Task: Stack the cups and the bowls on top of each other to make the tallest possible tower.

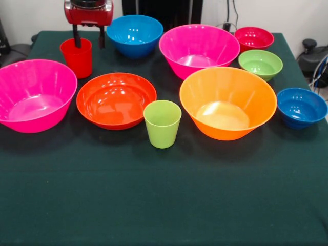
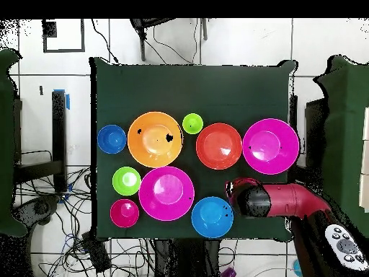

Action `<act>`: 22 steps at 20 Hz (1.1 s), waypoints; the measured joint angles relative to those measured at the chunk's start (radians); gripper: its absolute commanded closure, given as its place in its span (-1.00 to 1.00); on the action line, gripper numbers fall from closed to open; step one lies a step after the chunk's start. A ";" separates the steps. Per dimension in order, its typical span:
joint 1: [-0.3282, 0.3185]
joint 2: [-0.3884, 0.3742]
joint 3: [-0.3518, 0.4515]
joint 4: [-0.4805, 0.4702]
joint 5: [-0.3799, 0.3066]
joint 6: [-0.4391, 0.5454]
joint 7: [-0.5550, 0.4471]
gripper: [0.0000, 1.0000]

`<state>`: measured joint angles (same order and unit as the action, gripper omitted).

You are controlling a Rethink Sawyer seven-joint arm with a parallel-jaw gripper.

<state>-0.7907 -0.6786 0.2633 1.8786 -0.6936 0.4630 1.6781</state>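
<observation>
The red cup [image 1: 77, 57] stands upright on the table [image 1: 164, 205], just beside the light blue bowl [image 1: 135, 35], with the hand [image 1: 88, 37] right over its far rim, fingers spread and holding nothing. It seems one finger sits inside the cup's mouth. A good grasp would straddle the wall squarely, close gently, then lift straight up. The orange bowl [image 1: 228, 102], well apart from the cup, looks the soundest base; nothing is stacked yet.
</observation>
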 measured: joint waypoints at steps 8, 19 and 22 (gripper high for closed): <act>-0.045 0.045 0.021 0.000 0.000 0.000 0.000 -1.00; -0.080 0.074 0.026 0.000 0.000 0.000 0.000 -1.00; -0.079 0.071 0.026 0.000 0.000 0.000 0.000 -1.00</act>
<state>-0.8698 -0.6081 0.2895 1.8782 -0.6936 0.4630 1.6781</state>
